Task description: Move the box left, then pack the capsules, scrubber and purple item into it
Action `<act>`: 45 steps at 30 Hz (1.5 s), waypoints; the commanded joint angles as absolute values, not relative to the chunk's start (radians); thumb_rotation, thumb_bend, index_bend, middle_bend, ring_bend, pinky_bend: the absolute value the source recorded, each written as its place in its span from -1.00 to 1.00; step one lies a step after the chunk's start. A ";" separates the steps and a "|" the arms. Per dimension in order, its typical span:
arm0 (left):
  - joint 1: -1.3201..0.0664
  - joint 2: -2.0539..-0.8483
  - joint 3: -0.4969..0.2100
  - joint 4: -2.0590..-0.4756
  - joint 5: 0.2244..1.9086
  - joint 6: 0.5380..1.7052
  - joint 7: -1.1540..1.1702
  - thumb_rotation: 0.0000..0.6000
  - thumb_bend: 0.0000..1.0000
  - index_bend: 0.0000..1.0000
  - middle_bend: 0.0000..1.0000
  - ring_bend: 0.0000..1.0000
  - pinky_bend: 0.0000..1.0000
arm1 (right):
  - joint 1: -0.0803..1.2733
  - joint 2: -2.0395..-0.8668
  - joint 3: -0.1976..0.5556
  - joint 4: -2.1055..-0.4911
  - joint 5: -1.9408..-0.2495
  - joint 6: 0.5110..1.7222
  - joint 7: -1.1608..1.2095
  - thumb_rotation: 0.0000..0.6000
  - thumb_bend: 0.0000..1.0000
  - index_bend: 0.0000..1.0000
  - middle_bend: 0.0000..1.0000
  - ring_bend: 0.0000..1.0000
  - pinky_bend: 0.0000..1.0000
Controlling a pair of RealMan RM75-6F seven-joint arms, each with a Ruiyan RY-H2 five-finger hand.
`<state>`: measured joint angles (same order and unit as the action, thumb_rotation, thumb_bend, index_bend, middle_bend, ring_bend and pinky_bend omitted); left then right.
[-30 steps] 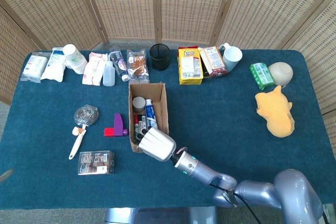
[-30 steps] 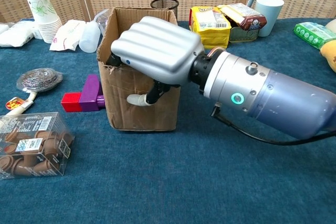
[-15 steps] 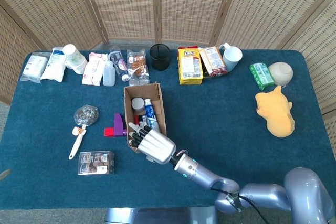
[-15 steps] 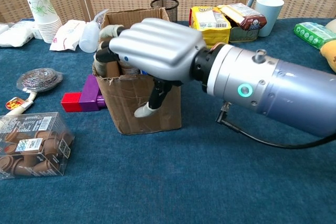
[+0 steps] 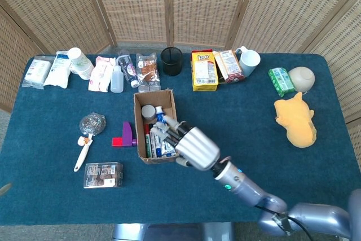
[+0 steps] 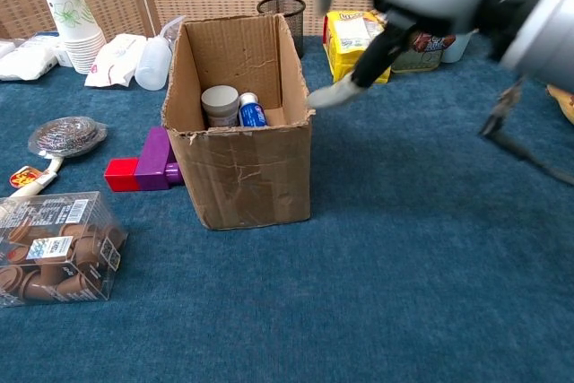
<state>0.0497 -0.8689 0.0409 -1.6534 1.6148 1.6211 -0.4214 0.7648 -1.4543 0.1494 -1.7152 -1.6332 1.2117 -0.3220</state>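
The cardboard box (image 5: 154, 132) stands open on the blue counter (image 5: 237, 117), left of centre, and holds a grey-lidded jar (image 6: 220, 102), a white-capped blue tube (image 6: 252, 111) and several more small tubes and bottles packed along its length, which only the head view shows. The right hand (image 5: 190, 146) hangs above the box's right wall with its fingers (image 5: 169, 131) spread over the opening and nothing in them; in the chest view it appears blurred at the top edge, above and to the right of the box. Of the left hand only a fingertip shows, at the head view's left edge. The purple item (image 5: 128, 134), joined to a red block (image 5: 117, 141), lies just beside the box's left wall, outside it. Further left lies the scrubber (image 5: 92, 123), a ball of steel wool, next to a white-handled tool (image 5: 82, 152). The clear case of brown capsules (image 5: 102, 174) sits nearer the front edge, apart from the box. Along the back edge stand paper cups (image 5: 79, 60), a black mesh cup (image 5: 171, 61), yellow snack boxes (image 5: 204, 69) and a pale mug (image 5: 249, 59).
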 commanded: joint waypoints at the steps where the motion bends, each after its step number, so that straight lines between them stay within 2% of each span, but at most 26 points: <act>1: 0.049 -0.870 0.041 -1.659 1.617 1.621 -0.414 1.00 -0.98 -1.00 -1.00 -1.00 -1.00 | 0.690 -1.361 0.151 -1.715 -1.651 1.314 -0.203 1.00 -1.00 -0.92 -0.89 -0.88 -0.25; 8: 0.043 -0.875 0.044 -1.668 1.618 1.606 -0.390 1.00 -0.98 -1.00 -1.00 -1.00 -1.00 | 0.543 -1.286 0.113 -1.659 -1.629 1.479 -0.048 1.00 -1.00 -0.89 -0.91 -0.90 -0.32; 11: 0.041 -0.877 0.045 -1.671 1.620 1.602 -0.381 1.00 -0.98 -1.00 -1.00 -1.00 -1.00 | 0.489 -1.249 0.076 -1.623 -1.611 1.497 0.020 1.00 -1.00 -0.88 -0.92 -0.94 -0.37; 16: 0.039 -0.881 0.046 -1.677 1.618 1.596 -0.366 1.00 -0.98 -1.00 -1.00 -1.00 -1.00 | 0.418 -1.224 0.055 -1.534 -1.588 1.542 0.115 1.00 -1.00 -0.80 -0.91 -0.94 -0.46; 23: 0.030 -0.890 0.046 -1.681 1.615 1.578 -0.342 1.00 -0.98 -1.00 -1.00 -1.00 -1.00 | 0.351 -1.232 0.044 -1.417 -1.573 1.589 0.218 1.00 -1.00 -0.74 -0.89 -0.96 -0.53; 30: 0.007 -0.905 0.048 -1.691 1.614 1.532 -0.298 1.00 -0.98 -1.00 -1.00 -1.00 -1.00 | 0.259 -1.255 0.031 -1.303 -1.532 1.634 0.249 1.00 -1.00 -0.74 -0.90 -1.00 -0.72; 37: -0.066 -0.927 0.037 -1.715 1.600 1.412 -0.236 1.00 -0.98 -1.00 -1.00 -1.00 -1.00 | 0.189 -1.242 0.018 -1.323 -1.530 1.675 0.286 1.00 -1.00 -0.73 -0.90 -1.00 -0.73; 39: -0.102 -0.932 0.037 -1.747 1.601 1.349 -0.179 1.00 -0.98 -1.00 -1.00 -1.00 -1.00 | 0.179 -1.234 0.019 -1.336 -1.547 1.694 0.294 1.00 -1.00 -0.73 -0.90 -1.00 -0.73; 40: -0.145 -0.944 0.034 -1.785 1.595 1.275 -0.117 1.00 -0.98 -1.00 -1.00 -1.00 -1.00 | 0.171 -1.224 0.020 -1.352 -1.560 1.712 0.298 1.00 -1.00 -0.73 -0.90 -1.00 -0.73; 45: -0.202 -0.964 0.028 -1.877 1.540 1.166 0.039 1.00 -0.99 -1.00 -1.00 -1.00 -1.00 | 0.155 -1.210 0.026 -1.367 -1.558 1.709 0.301 1.00 -1.00 -0.73 -0.90 -1.00 -0.73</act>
